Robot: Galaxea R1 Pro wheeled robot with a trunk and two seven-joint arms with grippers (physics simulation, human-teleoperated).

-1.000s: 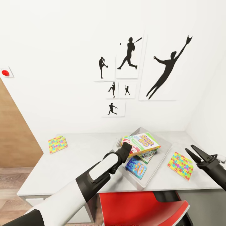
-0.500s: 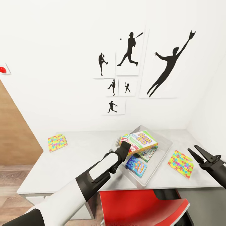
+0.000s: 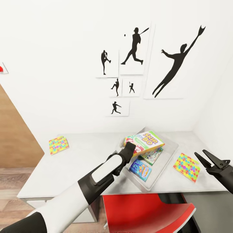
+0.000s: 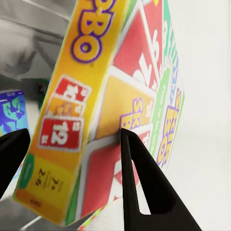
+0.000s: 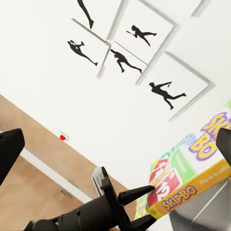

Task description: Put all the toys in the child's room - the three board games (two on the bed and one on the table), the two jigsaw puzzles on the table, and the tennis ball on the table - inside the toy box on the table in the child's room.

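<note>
The toy box sits tilted on the table, right of centre. Inside it lie the blue board game and the green-edged one. The SKIP-BO board game slants above them. My left gripper is shut on its near corner, one finger on each side. One jigsaw puzzle lies at the table's left end, the other to the right of the toy box. My right gripper hovers open beside that puzzle, empty. The tennis ball and the bed are out of view.
A red chair is tucked under the table's front edge, below the toy box. Black baseball silhouettes hang on the white wall behind. A wooden panel stands at the left, and a side wall closes the table's right end.
The whole picture has shifted slightly upward, so the camera moved. Relative to the toy box, my left gripper and the SKIP-BO box keep their place. The right gripper stays open.
</note>
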